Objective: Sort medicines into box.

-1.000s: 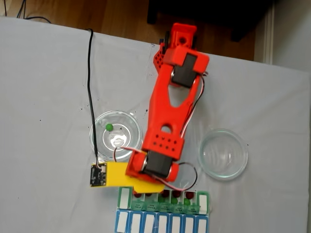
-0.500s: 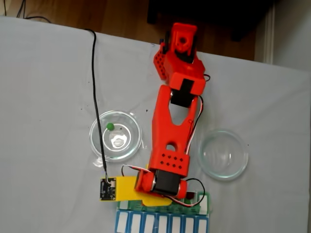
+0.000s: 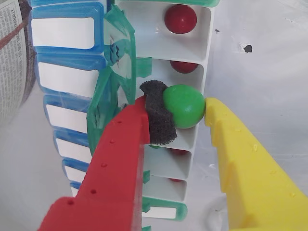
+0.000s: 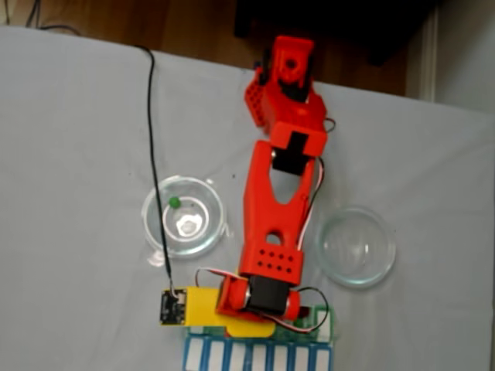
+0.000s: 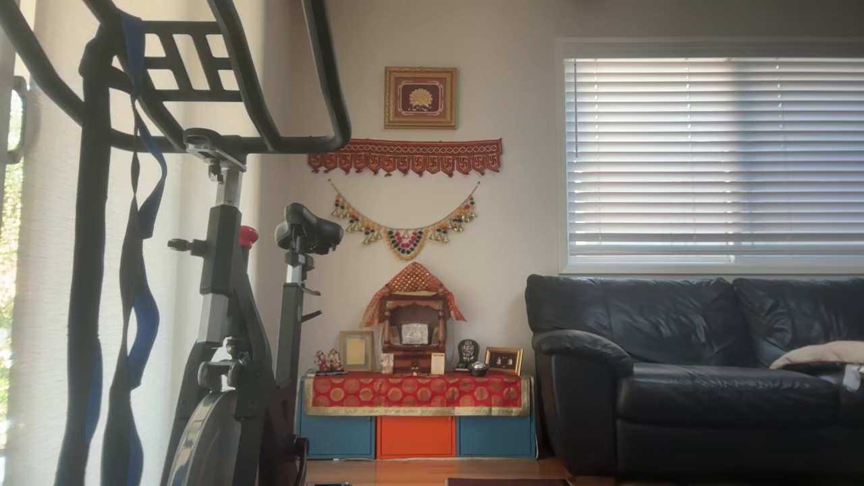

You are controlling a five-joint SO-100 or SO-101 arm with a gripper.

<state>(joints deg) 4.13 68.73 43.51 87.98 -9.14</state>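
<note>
Now clamped: gripper w/ green ball pinched betw. foam-padded red finger & yellow finger, right above open white compartment of pill box. Red balls in neighbouring compartments.

Box: raised green lids wall its left side in wrist view. Bare cloth right of box lies open.
</note>
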